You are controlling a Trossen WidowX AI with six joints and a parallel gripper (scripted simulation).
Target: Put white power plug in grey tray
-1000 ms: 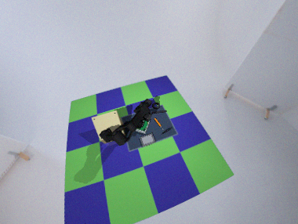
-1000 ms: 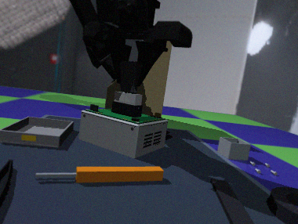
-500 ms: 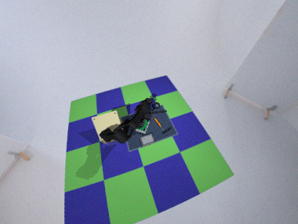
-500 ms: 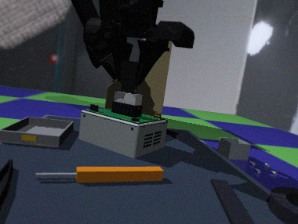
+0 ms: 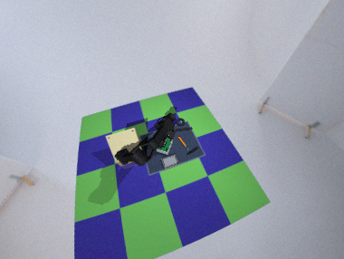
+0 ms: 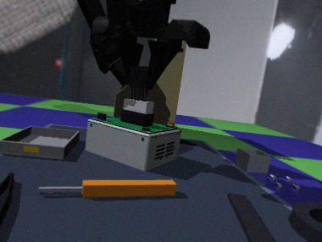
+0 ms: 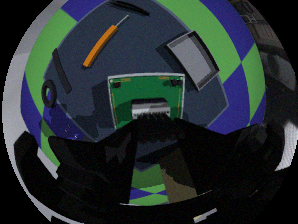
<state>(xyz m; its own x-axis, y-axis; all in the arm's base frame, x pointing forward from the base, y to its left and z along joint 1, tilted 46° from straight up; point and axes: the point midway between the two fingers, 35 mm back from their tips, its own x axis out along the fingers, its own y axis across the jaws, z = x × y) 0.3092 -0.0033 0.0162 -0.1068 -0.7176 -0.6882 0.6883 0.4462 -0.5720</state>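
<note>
A dark mat [image 5: 155,167] [image 6: 127,216] [image 7: 90,107] lies on a blue-and-green checkered floor [image 5: 140,226] [image 6: 220,127] [image 7: 37,62], with the grey tray [image 5: 170,161] [image 6: 63,152] [image 7: 205,75] at left. Right of it, the white power plug [image 6: 138,106] [image 7: 150,107] sits upright in the black socket [image 6: 136,118] on the green circuit board [image 5: 167,144] [image 6: 106,123] [image 7: 150,90], its top clear below the fingers of the gripper [image 6: 140,90] [image 7: 156,123], which are around the wires above it; an orange-handled screwdriver [image 5: 182,142] [image 6: 129,189] [image 7: 101,46] lies on the near side, and a small grey box [image 6: 252,161] stands at far right.
</note>
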